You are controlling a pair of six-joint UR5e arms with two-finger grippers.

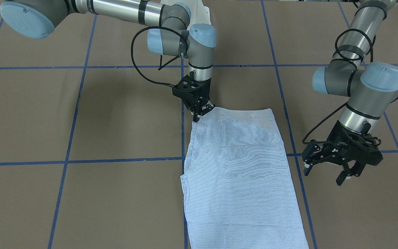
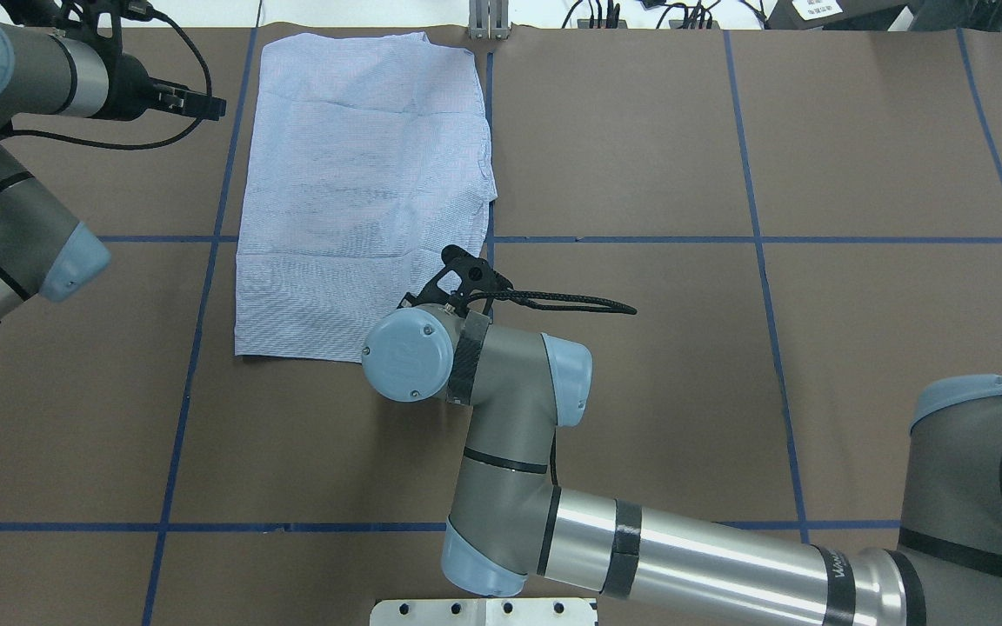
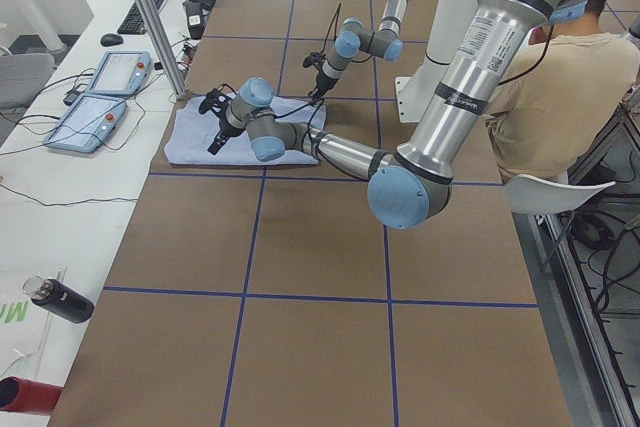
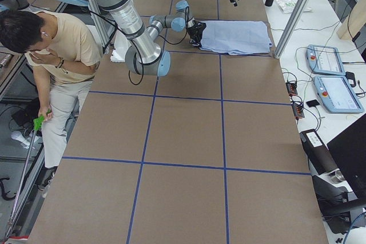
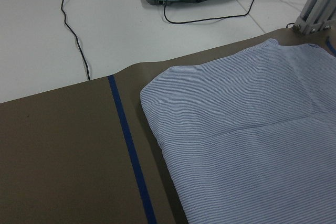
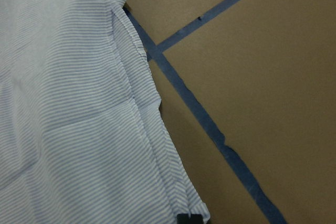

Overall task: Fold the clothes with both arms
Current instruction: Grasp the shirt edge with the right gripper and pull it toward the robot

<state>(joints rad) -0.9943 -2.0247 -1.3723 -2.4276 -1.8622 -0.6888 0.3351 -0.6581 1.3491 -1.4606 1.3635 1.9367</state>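
you've got one shirt (image 1: 237, 173) here, folded into a long narrow rectangle and lying flat on the brown table (image 1: 116, 121), stretching away from the robot to the far edge. two grippers in play: the right gripper (image 1: 200, 112) is down on the shirt's corner nearest the robot, fingers pinched narrow on the fabric. the left gripper (image 1: 325, 173) hangs just beside the shirt's long edge, off the cloth, fingers spread wide and holding nothing.
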